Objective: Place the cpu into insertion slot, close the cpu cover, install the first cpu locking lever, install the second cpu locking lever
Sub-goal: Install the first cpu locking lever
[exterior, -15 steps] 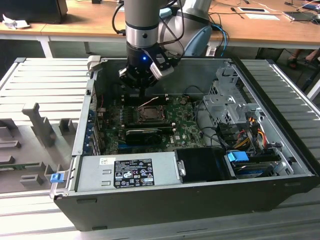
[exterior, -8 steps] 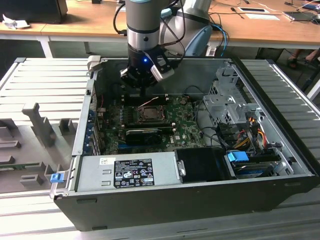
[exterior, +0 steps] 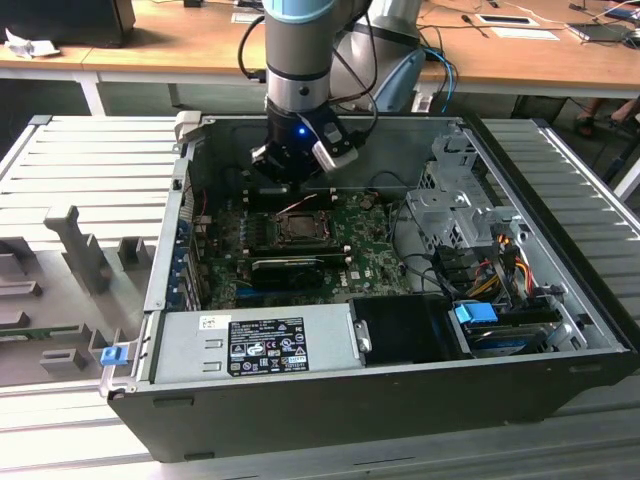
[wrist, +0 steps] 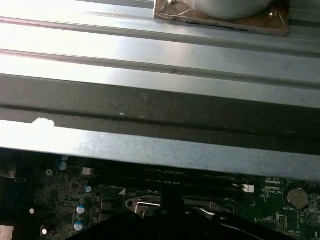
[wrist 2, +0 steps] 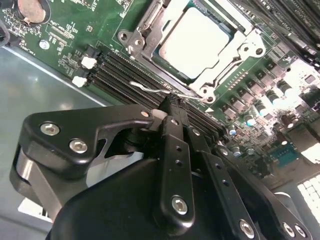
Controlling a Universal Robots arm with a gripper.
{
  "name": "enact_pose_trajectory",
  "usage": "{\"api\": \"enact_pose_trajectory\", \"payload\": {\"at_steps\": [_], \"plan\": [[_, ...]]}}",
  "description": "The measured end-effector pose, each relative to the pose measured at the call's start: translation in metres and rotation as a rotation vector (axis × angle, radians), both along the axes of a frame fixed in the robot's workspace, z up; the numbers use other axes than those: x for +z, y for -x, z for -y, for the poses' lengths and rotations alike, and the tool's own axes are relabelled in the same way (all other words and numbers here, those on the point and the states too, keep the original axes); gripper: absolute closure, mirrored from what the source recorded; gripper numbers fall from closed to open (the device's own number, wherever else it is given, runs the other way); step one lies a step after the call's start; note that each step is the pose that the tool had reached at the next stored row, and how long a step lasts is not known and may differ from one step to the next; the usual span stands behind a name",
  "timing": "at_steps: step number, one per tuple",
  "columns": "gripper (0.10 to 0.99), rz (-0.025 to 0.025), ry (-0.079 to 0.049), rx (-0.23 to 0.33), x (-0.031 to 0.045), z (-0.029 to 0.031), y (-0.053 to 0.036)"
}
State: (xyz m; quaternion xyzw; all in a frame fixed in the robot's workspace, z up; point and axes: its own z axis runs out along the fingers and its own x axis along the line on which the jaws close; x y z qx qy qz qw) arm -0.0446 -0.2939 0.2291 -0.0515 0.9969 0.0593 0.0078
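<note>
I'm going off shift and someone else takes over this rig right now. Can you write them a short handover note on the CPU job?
Claw: down inside the computer case, at the socket's edge, tip right by a wire locking lever.
Things: the cpu sits in the insertion slot; the cpu cover lies flat around it.
Done: cpu placed, cover closed.
Left: the locking levers. The one by the claw sticks up at an angle over the memory slots; it is not latched.
</note>
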Motion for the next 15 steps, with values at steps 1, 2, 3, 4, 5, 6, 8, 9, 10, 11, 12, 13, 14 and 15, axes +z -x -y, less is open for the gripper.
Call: {"api": "enact_pose_trajectory", "payload": {"at_steps": [1,2,3,4,5,6,8,9,10,11,12,13,14,15], "plan": [[0.98,0.0,0.0,0.0,-0.0006,-0.0001,-0.0008],[0.98,0.0001,0.0,0.0,-0.0014,-0.0001,-0.0018],[0.98,0.0001,0.0,0.0,-0.0032,-0.0001,-0.0032],[0.98,0.0,0.0,0.0,-0.0047,-0.0001,-0.0052],[0.98,0.0,0.0,0.0,-0.0054,-0.0001,-0.0066],[0.98,0.0,0.0,0.0,-0.0071,-0.0001,-0.0096],[0.98,0.0,0.0,0.0,-0.0082,-0.0001,-0.0111],[0.98,0.0,0.0,0.0,-0.0091,-0.0001,-0.0122],[0.98,0.0,0.0,0.0,-0.0102,-0.0001,-0.0131],[0.98,0.0,-0.001,0.0,-0.0107,-0.0002,-0.0134],[0.98,0.0,-0.001,0.0,-0.0116,-0.0003,-0.014],[0.98,0.0,-0.002,-0.001,-0.0128,-0.0003,-0.0152],[0.98,0.0,-0.004,-0.011,-0.0144,-0.0003,-0.0165],[0.98,0.0,-0.004,-0.017,-0.0151,-0.0003,-0.0173]]}}
